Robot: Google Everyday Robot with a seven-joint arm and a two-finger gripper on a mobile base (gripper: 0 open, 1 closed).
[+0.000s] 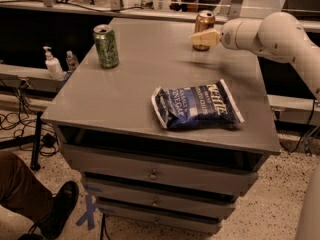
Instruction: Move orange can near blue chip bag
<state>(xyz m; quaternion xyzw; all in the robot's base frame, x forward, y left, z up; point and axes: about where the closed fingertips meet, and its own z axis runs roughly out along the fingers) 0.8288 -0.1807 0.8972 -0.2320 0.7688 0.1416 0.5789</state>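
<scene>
Orange can noted upright at approx 1 o'clock on the table, close to far edge. Gripper seen level w/ can's lower half, laid across its front and pointed toward 9 o'clock. Arm extended from the 3 o'clock side. Whether the can was gripped or only met could not be told; grip state not readable. Side-on approach judged sensible: can is slim & tall, so a low hold round the body should keep it from tipping when carried.

Chip bag lay flat at approx 5 o'clock, near front edge, lettering up, well apart from orange can. Only grey tabletop was seen between the two, so a straight run from 1 to 5 o'clock was judged open. Bag looked soft & crinkled, so can prob best set down just beside it, not on it. Task judged at grasp stage; move not yet done.

Green can stood upright at approx 10 o'clock, well apart from both; not part of the job.

Surface: grey, matte, flat top over a stack of drawers w/ small knobs.

Room:
- Speckled floor, w/ a blue tape mark at foot of the unit.
- Cables at 9 o'clock.
- Pump bottle & a smaller bottle on a low ledge at the 9 o'clock side.
- A person's leg & dark shoe noted at 7 o'clock.
- Equipment stands beyond far edge at 12 o'clock.
</scene>
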